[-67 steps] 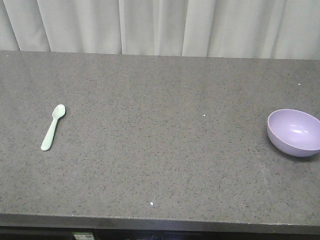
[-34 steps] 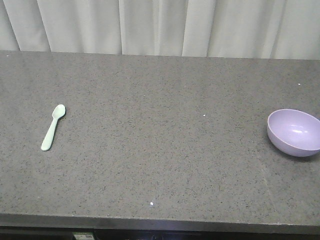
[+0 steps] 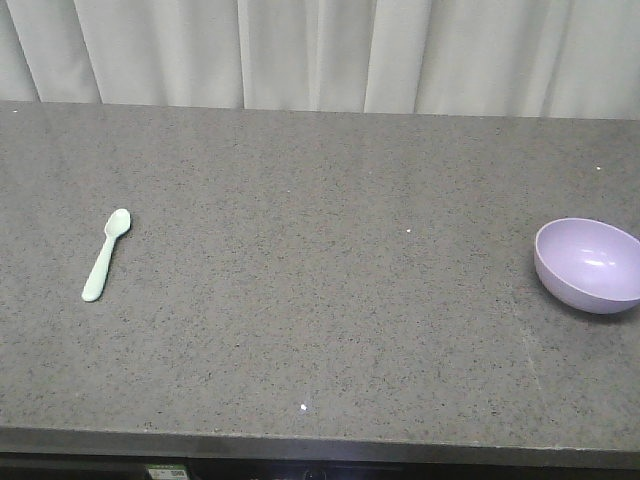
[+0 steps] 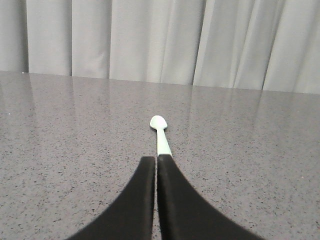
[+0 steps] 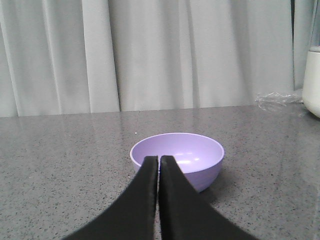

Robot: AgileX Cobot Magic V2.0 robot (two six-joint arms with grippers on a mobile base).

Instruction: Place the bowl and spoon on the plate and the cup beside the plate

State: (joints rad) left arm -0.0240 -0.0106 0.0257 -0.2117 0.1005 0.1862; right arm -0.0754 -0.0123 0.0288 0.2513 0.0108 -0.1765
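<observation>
Left wrist view, bottom centre: left gripper (image 4: pixel 156 161), black fingers pressed together, nothing between them. Just beyond the tips, at frame centre, lies the spoon (image 4: pixel 160 134), scoop end pointing away; its handle end may touch the tips, hard to tell.

Right wrist view: right gripper (image 5: pixel 158 161) likewise closed tight and empty, with the bowl (image 5: pixel 177 156) upright just behind it.

Front view: spoon at left, bowl at right edge, well apart on the grey speckled counter (image 3: pixel 320 300). Pale curtain (image 3: pixel 320 50) along the top.

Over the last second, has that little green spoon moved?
No. The spoon lies in the same spot and slant, just as far left of the white speck.
</observation>
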